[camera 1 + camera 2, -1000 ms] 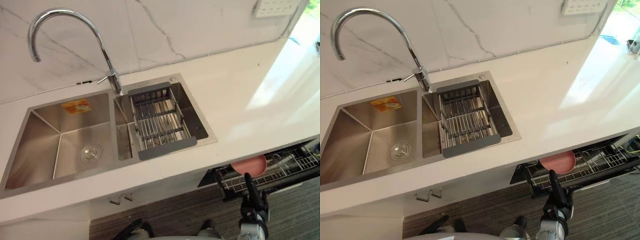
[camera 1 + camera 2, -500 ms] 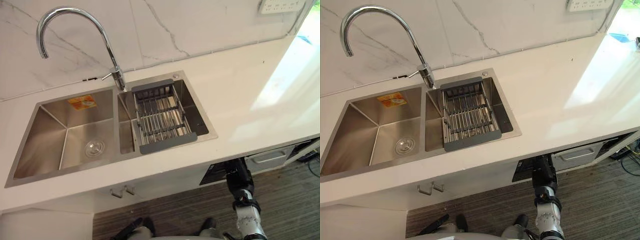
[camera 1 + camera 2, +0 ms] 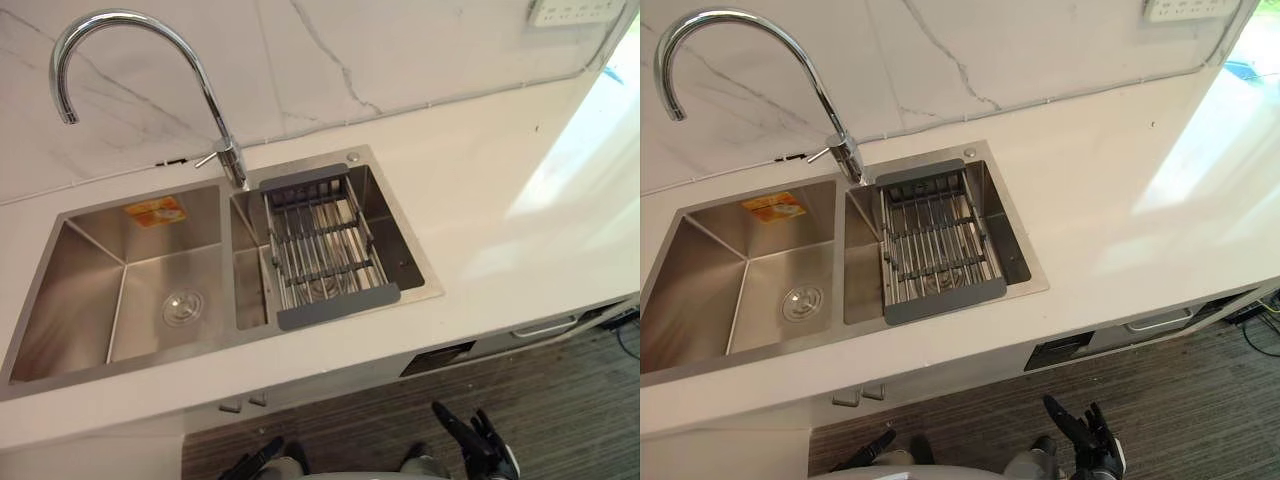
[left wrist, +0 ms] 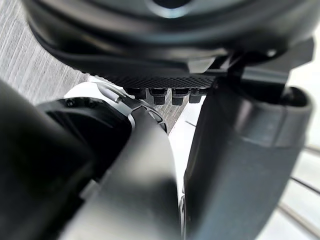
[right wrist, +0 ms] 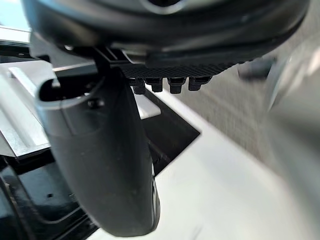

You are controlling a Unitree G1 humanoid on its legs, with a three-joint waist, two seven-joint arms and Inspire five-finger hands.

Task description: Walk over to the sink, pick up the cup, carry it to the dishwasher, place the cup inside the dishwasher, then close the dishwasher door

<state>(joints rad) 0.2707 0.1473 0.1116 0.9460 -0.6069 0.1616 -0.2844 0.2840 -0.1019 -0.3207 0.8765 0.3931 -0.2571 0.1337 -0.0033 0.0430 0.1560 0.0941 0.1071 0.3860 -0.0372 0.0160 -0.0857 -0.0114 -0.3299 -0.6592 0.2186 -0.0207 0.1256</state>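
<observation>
Right hand (image 3: 472, 442), cut off at the lower edge, spreads straight fingers and holds nothing. The dishwasher (image 3: 492, 343) sits closed beneath the counter (image 3: 480, 200), right of the sink (image 3: 150, 290). The left hand (image 4: 165, 45) is too close to read.

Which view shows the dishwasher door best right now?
Right eye view: the dishwasher door appears shut under the counter, with its handle and dark panel visible. The left eye view shows the same, closer to its edge. The wrist views are too unclear to tell.
</observation>
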